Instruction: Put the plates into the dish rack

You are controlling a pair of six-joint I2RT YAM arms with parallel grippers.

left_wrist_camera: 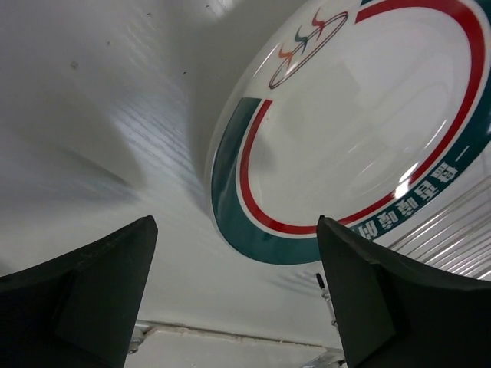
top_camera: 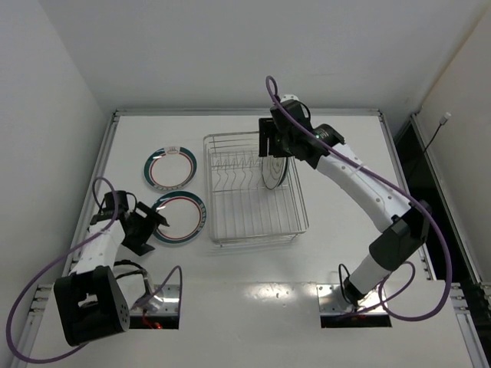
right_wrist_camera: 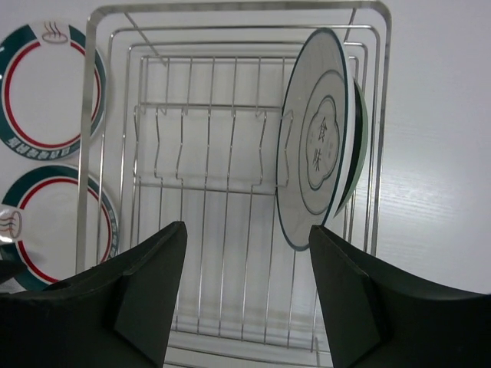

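Observation:
The silver wire dish rack [top_camera: 222,230] stands mid-table. A white plate with black centre marks [right_wrist_camera: 316,153] stands upright in its tines at the right end, with the small dark teal plate [right_wrist_camera: 356,146] just behind it; both show in the top view [top_camera: 275,172]. Two white plates with teal-and-red rim bands lie flat left of the rack, one far [top_camera: 170,167] and one near [top_camera: 179,218]. My left gripper [top_camera: 159,221] is open and empty, low at the near plate's [left_wrist_camera: 360,115] left rim. My right gripper [top_camera: 268,147] is open and empty above the rack [right_wrist_camera: 230,138].
The white table has raised rails along the far and side edges [top_camera: 115,115]. The rack's wires [left_wrist_camera: 453,238] show at the right of the left wrist view. Both banded plates [right_wrist_camera: 46,84] [right_wrist_camera: 54,230] lie close to the rack's left wall.

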